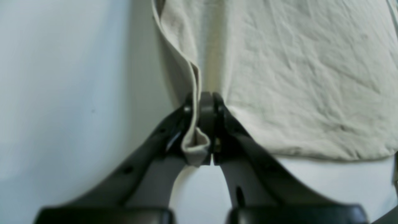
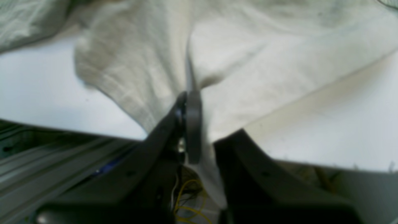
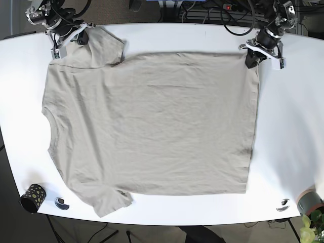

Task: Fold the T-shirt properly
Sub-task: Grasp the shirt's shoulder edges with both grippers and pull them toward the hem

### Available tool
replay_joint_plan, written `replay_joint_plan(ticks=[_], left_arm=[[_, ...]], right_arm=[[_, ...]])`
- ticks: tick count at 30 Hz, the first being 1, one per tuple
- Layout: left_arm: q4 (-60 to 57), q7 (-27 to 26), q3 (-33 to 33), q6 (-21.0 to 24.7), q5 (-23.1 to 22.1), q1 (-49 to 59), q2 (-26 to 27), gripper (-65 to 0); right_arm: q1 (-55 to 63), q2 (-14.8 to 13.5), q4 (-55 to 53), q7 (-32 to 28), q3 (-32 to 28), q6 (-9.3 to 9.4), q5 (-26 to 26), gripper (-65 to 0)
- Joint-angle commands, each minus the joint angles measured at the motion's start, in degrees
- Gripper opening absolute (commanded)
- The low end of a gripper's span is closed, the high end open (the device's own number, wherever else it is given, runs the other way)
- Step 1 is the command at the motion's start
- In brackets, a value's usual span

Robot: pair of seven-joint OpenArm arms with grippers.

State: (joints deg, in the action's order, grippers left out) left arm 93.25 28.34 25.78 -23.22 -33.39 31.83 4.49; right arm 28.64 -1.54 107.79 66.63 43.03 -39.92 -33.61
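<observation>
Both grippers, left gripper [image 1: 203, 130] and right gripper [image 2: 189, 130], are pinching closed on the T-shirt's [image 3: 152, 126] far corners; it is lying flat on the table [image 3: 288, 142], awaiting the first fold toward the near edge

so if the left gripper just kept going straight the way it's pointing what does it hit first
The left gripper is shut on the T-shirt at a corner of its hem. Straight ahead lies more of the shirt, spread over the white table. Depth is unclear, so it may skim or bunch the cloth.

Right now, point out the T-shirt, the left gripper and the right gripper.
T-shirt [image 3: 152, 121], base view, middle of the chest.
left gripper [image 1: 205, 102], left wrist view, between fingertips.
right gripper [image 2: 188, 102], right wrist view, between fingertips.
</observation>
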Motion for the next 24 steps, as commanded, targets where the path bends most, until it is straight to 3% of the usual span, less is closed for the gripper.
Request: replay_joint_plan(ticks=[1,12,15,19,24], left_arm=[[1.6,-0.1,2.6,-1.4,0.3,2.8,0.7,-65.0],[9.8,-0.1,10.1,-8.2,1.1,9.2,0.5,-65.0],[12.9,-0.1,11.7,-8.5,0.9,9.6,0.5,-65.0],[15.3,-0.1,11.6,-8.5,0.8,9.4,0.5,-65.0],[15.6,-0.1,8.0,-8.5,1.2,4.7,0.7,-65.0]], right_arm=[[1.5,0.4,2.8,-0.5,0.2,-0.08,-0.7,-65.0],[9.6,2.4,7.4,-0.5,-2.5,-0.08,-1.0,-65.0],[10.5,2.1,7.7,-0.6,-2.4,-0.08,-4.7,-65.0],[10.1,1.7,7.7,-0.6,-2.7,-0.08,-8.4,-65.0],[4.5,0.9,7.5,1.1,-2.8,-0.08,-8.4,-65.0]])
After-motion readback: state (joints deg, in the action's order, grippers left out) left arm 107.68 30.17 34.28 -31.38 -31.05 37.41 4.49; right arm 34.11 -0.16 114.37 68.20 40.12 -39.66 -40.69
